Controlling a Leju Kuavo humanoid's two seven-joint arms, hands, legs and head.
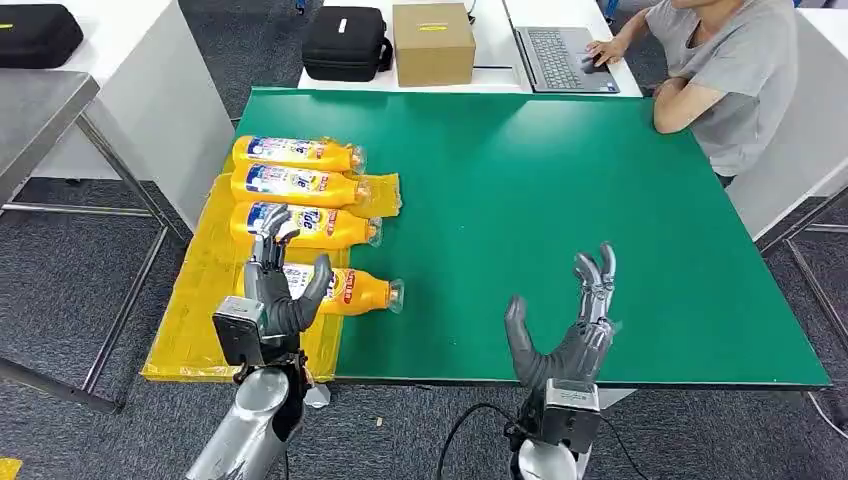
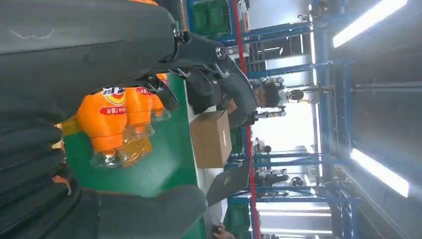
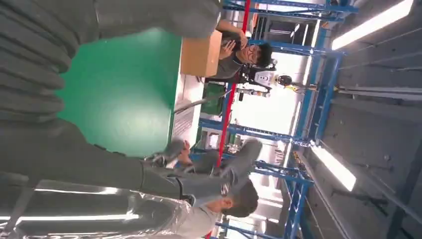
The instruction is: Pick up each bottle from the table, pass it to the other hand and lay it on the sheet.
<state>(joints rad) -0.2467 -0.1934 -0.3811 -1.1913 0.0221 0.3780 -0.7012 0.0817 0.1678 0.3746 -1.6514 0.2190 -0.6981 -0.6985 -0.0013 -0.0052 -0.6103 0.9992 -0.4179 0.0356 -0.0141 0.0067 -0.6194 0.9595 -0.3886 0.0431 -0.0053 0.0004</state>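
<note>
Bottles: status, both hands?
Left hand open above nearest bottle, not gripping. Right hand open, empty. Four bottles lie by the sheet. Nothing in the way.

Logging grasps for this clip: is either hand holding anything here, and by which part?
Nothing is held. The left hand hovers open above the nearest bottle; the right hand is open over the green table.

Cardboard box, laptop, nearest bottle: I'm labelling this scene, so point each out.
cardboard box [image 1: 432, 42], head view, its top.
laptop [image 1: 563, 58], head view, its keyboard.
nearest bottle [image 1: 362, 289], head view, its orange shoulder.
</note>
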